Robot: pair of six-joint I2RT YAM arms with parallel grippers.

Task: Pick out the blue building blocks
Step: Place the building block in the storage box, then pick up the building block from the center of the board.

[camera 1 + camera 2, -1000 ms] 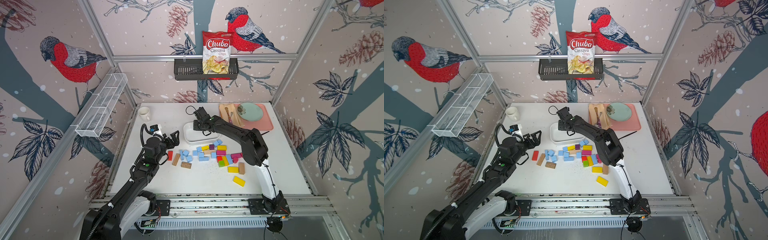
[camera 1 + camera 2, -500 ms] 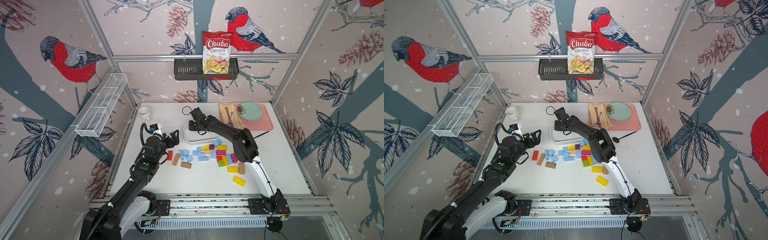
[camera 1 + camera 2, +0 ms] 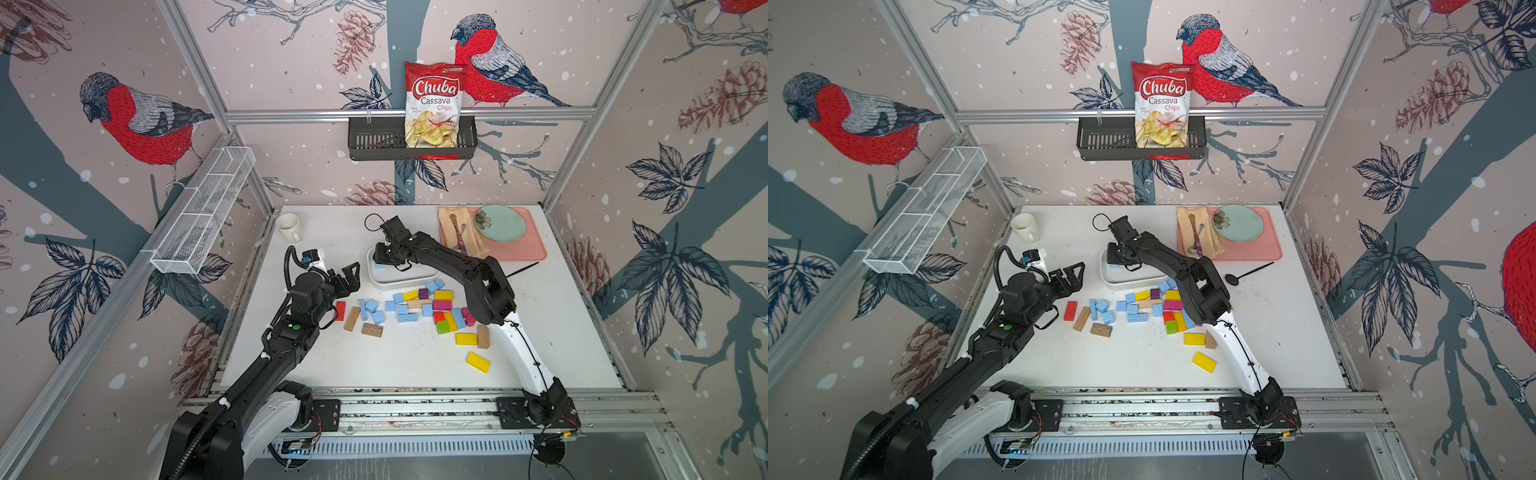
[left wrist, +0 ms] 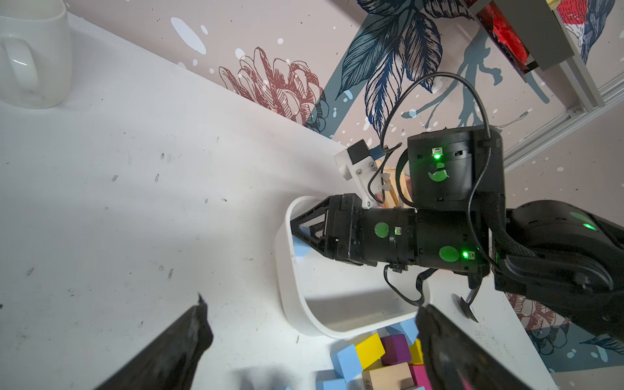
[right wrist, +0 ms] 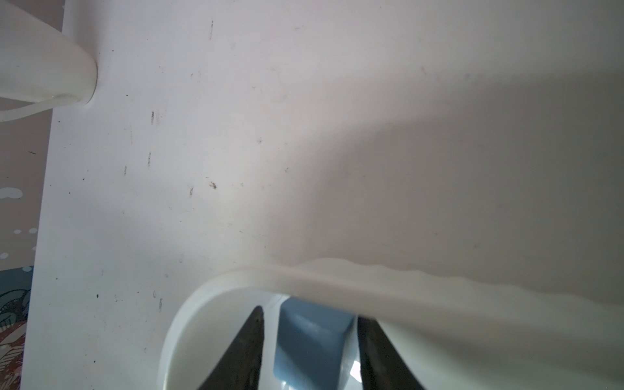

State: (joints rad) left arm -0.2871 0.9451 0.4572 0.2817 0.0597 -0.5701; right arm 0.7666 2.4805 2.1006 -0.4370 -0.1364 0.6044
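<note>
Sky-blue, one cube (image 5: 310,344) lay inside the white dish (image 3: 405,283), between the fingers of the right tool (image 3: 381,261). Its jaws stood narrowly parted, with a sliver of gap on one side of the cube. The other blue building blocks (image 3: 402,309) lay scattered on the counter (image 3: 415,361), just beside the dish. The left tool (image 3: 348,279) hung with jaws wide apart above the counter, near a red block (image 3: 340,310).

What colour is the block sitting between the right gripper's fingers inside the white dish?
Light blue; the block shows best in the right wrist view.
</note>
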